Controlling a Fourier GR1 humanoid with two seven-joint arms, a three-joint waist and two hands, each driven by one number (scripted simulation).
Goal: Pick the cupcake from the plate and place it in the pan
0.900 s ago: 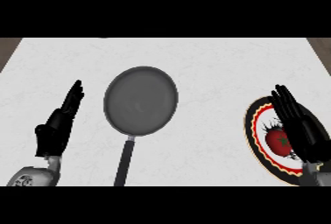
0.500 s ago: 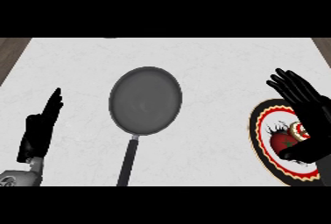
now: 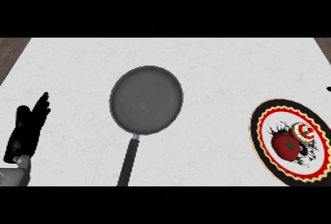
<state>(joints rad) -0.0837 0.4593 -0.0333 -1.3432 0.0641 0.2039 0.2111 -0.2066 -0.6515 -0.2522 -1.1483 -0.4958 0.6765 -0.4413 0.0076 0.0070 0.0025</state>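
Observation:
The cupcake [image 3: 289,143], cream and red swirled, sits on the round plate [image 3: 260,131], which has a black, red and cream rim and lies at the right edge. The dark grey pan [image 3: 146,99] rests at the centre with nothing in it, its black handle [image 3: 128,161] pointing toward me. My left hand [image 3: 24,131] is open at the lower left, fingers up, well left of the pan. Of my right hand [image 3: 328,89] only a small black tip shows at the right edge, above the plate and apart from the cupcake.
The white marbled counter [image 3: 213,65] spreads around the pan and the plate. Strips of brown wood show at its far left corner [image 3: 12,48] and far right corner.
My right hand has moved off the plate and out past the right edge, uncovering the cupcake. My left hand has dropped lower and further left.

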